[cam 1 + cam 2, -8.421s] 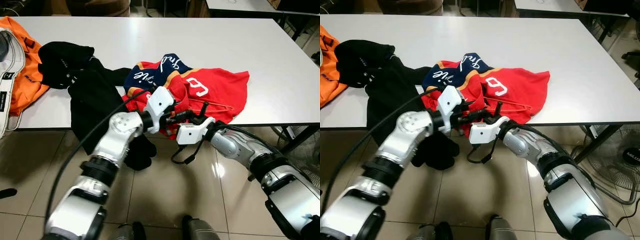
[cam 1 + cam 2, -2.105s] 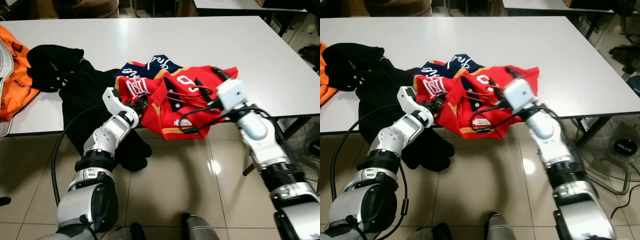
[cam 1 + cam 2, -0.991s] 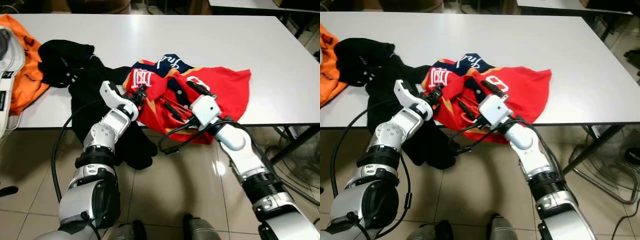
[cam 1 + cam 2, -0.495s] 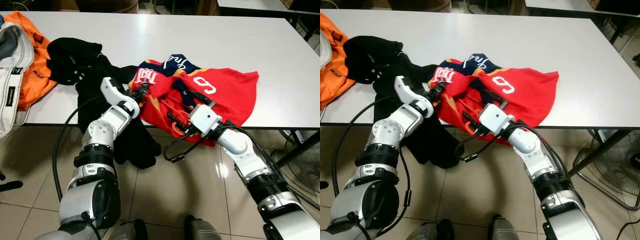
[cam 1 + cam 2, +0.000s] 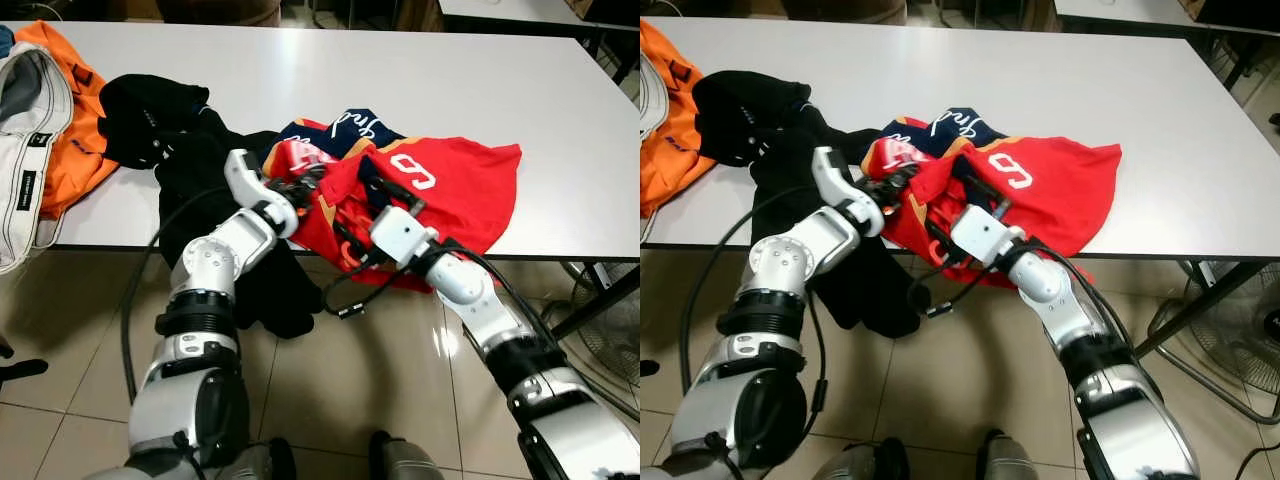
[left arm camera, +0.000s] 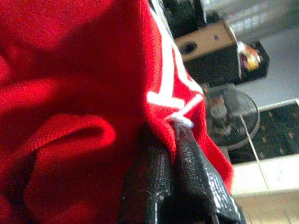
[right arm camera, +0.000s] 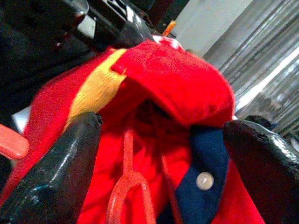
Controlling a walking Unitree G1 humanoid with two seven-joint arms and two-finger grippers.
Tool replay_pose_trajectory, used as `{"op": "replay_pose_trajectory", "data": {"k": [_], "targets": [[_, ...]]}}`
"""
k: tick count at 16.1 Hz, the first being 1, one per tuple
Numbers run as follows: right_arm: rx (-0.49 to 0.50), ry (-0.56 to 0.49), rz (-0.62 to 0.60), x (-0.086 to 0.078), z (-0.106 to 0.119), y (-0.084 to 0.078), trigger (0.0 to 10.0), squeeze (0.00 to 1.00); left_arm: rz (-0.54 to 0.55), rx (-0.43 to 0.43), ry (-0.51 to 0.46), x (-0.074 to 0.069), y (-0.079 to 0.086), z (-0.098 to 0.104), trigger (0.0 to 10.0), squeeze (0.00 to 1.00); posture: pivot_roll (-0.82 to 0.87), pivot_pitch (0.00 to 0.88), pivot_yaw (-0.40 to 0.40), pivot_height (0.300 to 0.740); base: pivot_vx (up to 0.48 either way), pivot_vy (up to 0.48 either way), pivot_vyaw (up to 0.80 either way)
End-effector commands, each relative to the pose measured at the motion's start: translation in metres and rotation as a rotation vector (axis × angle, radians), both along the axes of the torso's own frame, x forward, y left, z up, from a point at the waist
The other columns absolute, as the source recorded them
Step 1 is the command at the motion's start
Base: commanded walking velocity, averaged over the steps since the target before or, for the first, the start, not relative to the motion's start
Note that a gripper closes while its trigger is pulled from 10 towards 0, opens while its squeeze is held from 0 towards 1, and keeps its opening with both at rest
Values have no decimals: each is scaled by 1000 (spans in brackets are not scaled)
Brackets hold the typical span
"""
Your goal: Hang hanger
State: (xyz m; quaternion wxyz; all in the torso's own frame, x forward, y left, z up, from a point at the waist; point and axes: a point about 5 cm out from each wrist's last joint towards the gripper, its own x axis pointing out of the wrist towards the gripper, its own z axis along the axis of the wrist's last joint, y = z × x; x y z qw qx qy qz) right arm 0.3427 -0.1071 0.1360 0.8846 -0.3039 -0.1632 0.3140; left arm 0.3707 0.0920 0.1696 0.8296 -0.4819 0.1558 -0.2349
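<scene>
Nearest the robot, at the table's front edge, the right gripper (image 5: 965,200) reaches in from about 5 o'clock with its two black fingers (image 7: 56,172) spread wide, and the red jersey (image 5: 450,195) bunches in the gap between them without being clamped. In the right wrist view a loop of the red hanger (image 7: 125,196) shows between those fingers, lying among the folds beside a navy placket with a white button (image 7: 202,179), so the hanger seems to sit inside the shirt, just ahead of the open fingers and not yet gripped. At 9 o'clock from it, the left gripper (image 5: 305,182) has its fingers pinched tight on a fold of the jersey near the collar, lifting the cloth a little off the white table (image 5: 330,70). Judging from this, the task is at an early stage: the hanger is partly threaded into the garment, but nothing has been lifted clear or carried to a rail, and no rail is visible. Farther back toward 10 o'clock lie the black garment (image 5: 150,125) and, at the far left edge, the orange garment (image 5: 75,150)
</scene>
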Motion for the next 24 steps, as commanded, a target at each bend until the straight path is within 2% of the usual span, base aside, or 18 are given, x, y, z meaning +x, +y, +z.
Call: {"op": "replay_pose_trajectory", "data": {"k": [1,5,8,9,11,13,14,19,22,24], "targets": [[-16,-25,11,2,4,4,10000,0,-51,6,13,-6,-7,-3,10000,0,-270,105,61,740,0,0,0],[-41,-39,28,3,2,11,10000,0,-166,5,8,-19,-25,1,10000,0,-264,106,63,740,0,0,0],[-23,-57,24,4,4,12,10000,0,-179,41,61,-25,-27,-13,10000,0,-264,106,63,740,0,0,0],[0,-69,23,4,7,12,10000,0,-198,53,69,-30,-32,-16,10000,0,-264,106,63,740,0,0,0],[8,-92,18,5,10,12,10000,0,-215,95,99,-34,-37,-25,10000,0,-264,106,63,740,0,0,0],[36,-133,8,7,19,13,10000,0,-165,213,122,-36,-33,-42,10000,0,-265,115,67,740,0,0,0],[44,-143,9,7,22,14,10000,0,-147,214,98,-35,-33,-40,10000,1000,-265,115,67,740,0,0,0],[64,-185,14,7,30,16,10000,0,-137,179,-29,-29,-35,-20,10000,1000,-265,115,67,740,0,0,0],[54,-168,-7,8,26,13,10000,0,-153,178,-62,-29,-36,-14,10000,1000,-265,115,67,740,0,0,0],[56,-157,-13,7,24,12,10000,0,-170,203,-47,-31,-36,-16,10000,1000,-265,115,67,740,0,0,0]]}}
